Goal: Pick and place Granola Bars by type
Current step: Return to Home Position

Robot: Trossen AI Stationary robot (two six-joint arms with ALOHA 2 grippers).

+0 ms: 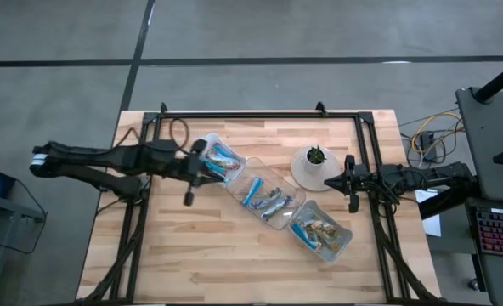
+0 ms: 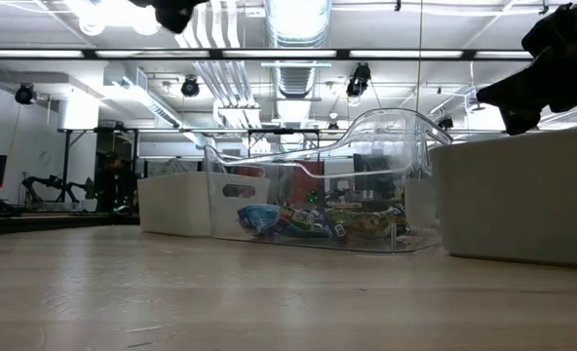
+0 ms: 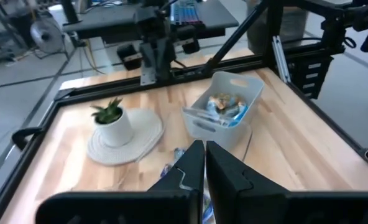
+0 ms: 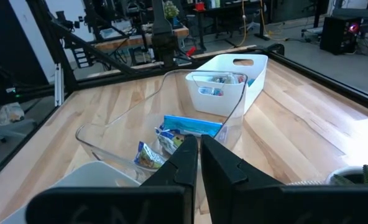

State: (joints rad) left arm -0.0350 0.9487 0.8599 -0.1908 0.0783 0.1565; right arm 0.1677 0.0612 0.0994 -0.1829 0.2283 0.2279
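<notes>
On the table (image 1: 192, 251), three bins (image 1: 279, 177) of granola bars (image 1: 268, 202)

granola bars (image 4: 193, 125) blue | bin (image 4: 257, 78) white | table (image 1: 234, 255) pale wood

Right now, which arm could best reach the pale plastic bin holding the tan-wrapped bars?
Right. The right gripper hangs close beside that pale plastic bin; the left gripper is at the far end of the bin row.
</notes>
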